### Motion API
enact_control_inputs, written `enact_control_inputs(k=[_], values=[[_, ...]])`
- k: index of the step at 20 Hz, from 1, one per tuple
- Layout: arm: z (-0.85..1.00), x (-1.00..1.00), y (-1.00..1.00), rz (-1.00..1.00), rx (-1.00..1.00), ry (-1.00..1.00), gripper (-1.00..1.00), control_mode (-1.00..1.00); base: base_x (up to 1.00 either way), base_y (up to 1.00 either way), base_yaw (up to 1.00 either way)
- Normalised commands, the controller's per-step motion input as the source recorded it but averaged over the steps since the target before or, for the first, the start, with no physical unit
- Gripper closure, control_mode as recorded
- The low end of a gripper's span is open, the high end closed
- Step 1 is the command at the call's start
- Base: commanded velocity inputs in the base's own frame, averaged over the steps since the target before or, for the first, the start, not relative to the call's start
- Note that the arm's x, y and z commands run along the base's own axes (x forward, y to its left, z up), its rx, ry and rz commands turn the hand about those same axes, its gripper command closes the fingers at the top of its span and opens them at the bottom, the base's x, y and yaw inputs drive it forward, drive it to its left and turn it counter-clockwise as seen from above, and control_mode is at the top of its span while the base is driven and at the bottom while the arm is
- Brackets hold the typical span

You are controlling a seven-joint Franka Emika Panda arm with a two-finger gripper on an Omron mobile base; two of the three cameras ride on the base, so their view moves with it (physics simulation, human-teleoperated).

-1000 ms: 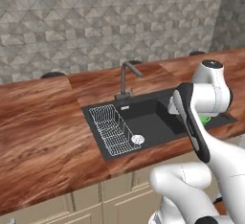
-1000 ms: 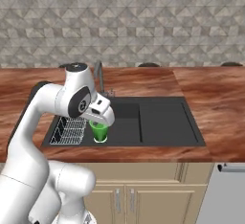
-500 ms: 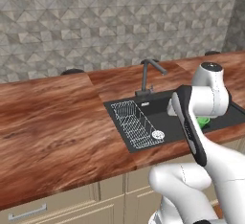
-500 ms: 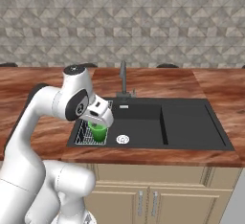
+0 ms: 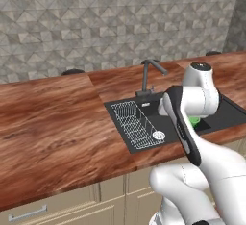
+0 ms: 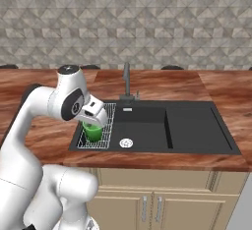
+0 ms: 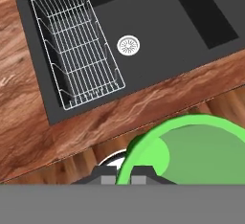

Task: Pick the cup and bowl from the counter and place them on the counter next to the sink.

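Observation:
My gripper (image 6: 95, 119) is shut on the rim of the bright green cup (image 6: 92, 131), which hangs in the air at the left end of the black sink (image 6: 147, 126). In the hand view the cup (image 7: 191, 153) looms large at the bottom, with the finger tips (image 7: 109, 175) on its rim, above the floor in front of the counter (image 7: 19, 113). In the left base view a sliver of the cup (image 5: 193, 121) peeks out behind the arm. The bowl is out of view.
A wire rack (image 7: 76, 50) lies in the sink's left part, with the silver drain (image 7: 128, 45) beside it. The dark tap (image 6: 127, 79) rises behind the basin. A wide stretch of counter (image 5: 53, 123) runs left of the sink (image 5: 126, 142). A drainboard (image 6: 197, 126) lies to its right.
The whole scene has slid to the right in both base views, so the base has moved left along the counter. The cup stays in the shut gripper.

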Motion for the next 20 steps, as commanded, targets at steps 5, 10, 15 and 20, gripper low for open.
enact_control_inputs(k=[5,10,15,20], values=[[-0.01,0.35,1.0,0.1,0.0,0.0,1.0,-1.0,0.0,0.0,0.0],[-0.02,0.16,0.41,0.09,0.0,0.01,1.0,-1.0,0.0,0.0,0.0],[0.0,0.0,0.48,0.21,0.0,0.05,1.0,-1.0,0.0,0.0,0.0],[-0.15,0.02,0.52,0.25,0.0,0.02,1.0,-1.0,0.0,0.0,0.0]])
